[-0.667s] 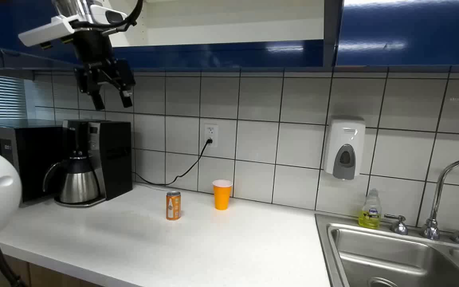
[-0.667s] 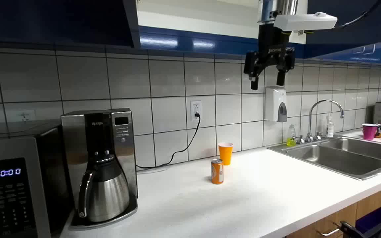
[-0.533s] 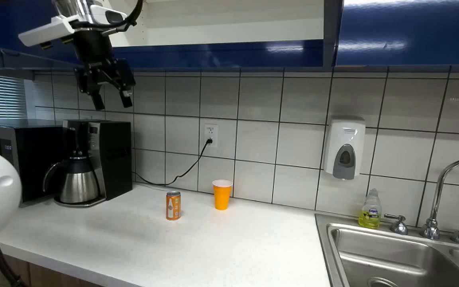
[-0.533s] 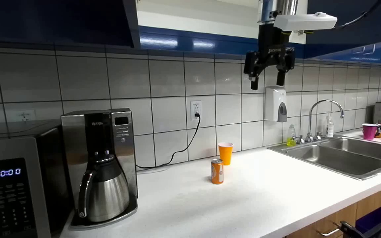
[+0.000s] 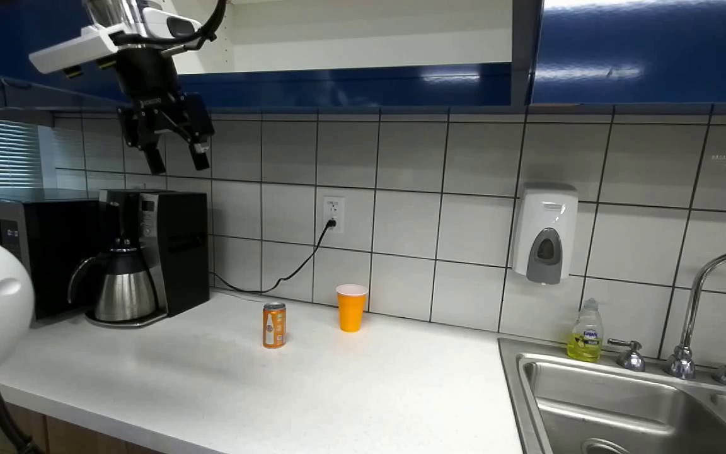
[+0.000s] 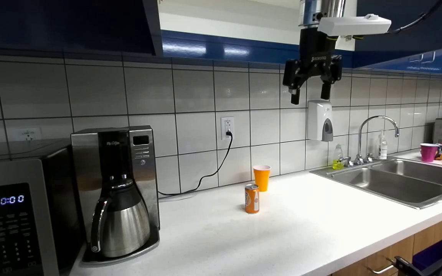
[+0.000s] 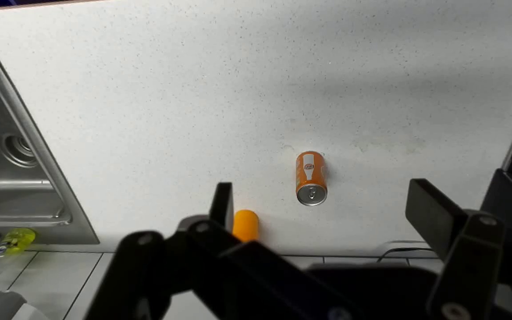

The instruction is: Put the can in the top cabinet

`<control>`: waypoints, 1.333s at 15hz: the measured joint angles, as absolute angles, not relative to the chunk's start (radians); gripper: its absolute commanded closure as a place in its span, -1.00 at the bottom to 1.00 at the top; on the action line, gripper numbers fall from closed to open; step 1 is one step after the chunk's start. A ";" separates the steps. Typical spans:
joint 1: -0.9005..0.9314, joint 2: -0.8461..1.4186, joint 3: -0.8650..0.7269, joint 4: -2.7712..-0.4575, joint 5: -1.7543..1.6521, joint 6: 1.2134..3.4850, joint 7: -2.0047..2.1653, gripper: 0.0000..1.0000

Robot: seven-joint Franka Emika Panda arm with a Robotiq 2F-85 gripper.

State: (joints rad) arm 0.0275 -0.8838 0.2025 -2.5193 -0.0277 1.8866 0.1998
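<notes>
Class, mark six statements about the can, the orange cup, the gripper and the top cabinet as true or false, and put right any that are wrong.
1. The can and the orange cup both stand upright on the counter. True.
2. The gripper hangs higher than the can. True.
3. The gripper is clamped on the can. False: it is open and holds nothing.
4. The pale interior of the top cabinet shows in both exterior views. True.
5. The can is inside the top cabinet. False: it is on the counter, below the cabinet's level.
6. The orange cup is stacked on the can. False: the two stand apart on the counter.
</notes>
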 measured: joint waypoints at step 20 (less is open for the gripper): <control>0.022 -0.631 0.169 -2.558 -0.083 2.085 0.200 -1.00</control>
State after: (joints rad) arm 0.0220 -0.6309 0.1691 -2.5576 -0.0835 2.0847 0.1998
